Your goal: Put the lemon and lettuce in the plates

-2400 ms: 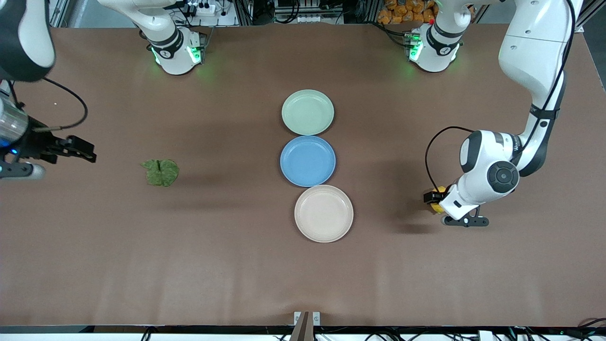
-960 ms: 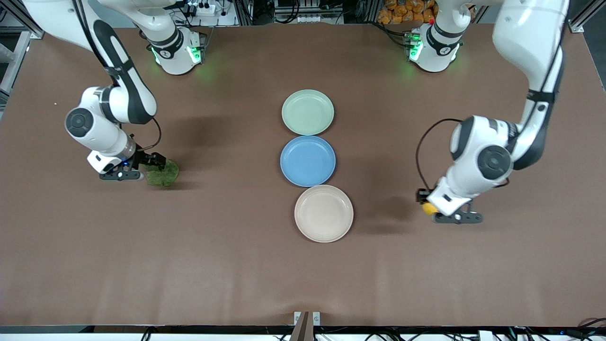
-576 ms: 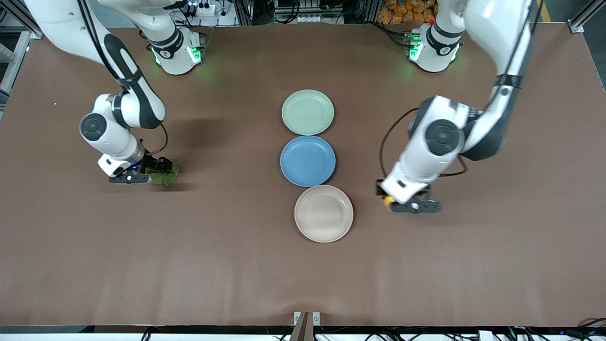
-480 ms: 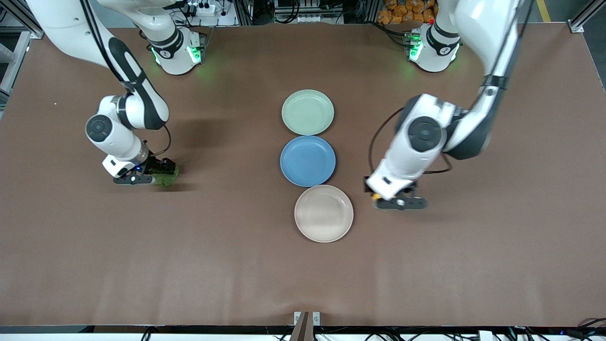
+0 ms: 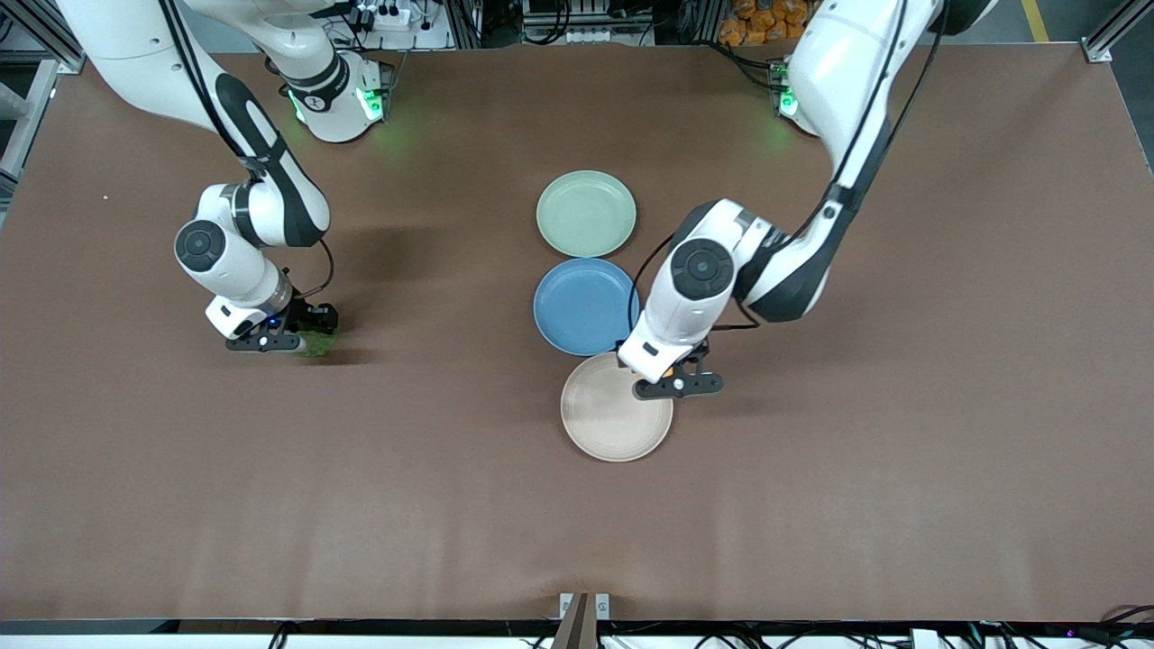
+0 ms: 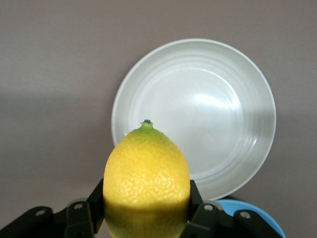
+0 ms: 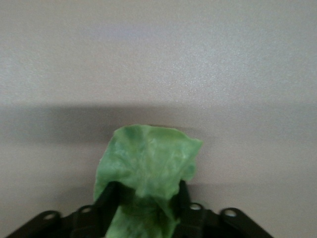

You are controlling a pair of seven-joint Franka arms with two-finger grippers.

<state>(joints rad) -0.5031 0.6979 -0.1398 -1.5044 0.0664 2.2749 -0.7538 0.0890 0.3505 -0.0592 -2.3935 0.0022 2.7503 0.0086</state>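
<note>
The yellow lemon (image 6: pixel 146 173) is held in my left gripper (image 6: pixel 146 201), which is shut on its sides. That left gripper (image 5: pixel 672 377) hangs over the rim of the beige-cream plate (image 5: pixel 613 428), at the edge next to the blue plate. In the left wrist view the beige-cream plate (image 6: pixel 213 109) lies just past the lemon's tip. The green lettuce (image 7: pixel 148 158) rests on the table toward the right arm's end. My right gripper (image 7: pixel 143 196) is down on the lettuce (image 5: pixel 317 343), its fingers closing on both sides of the bunched leaf. The mint green plate (image 5: pixel 586 214) holds nothing.
A blue plate (image 5: pixel 581 306) lies between the mint green plate and the beige-cream plate, all three in a row at the table's middle. The brown table (image 5: pixel 902 451) spreads wide around them.
My left arm has carried the lemon from the left arm's end of the table to over the beige-cream plate. My right gripper came down around the lettuce and is closing on it.
</note>
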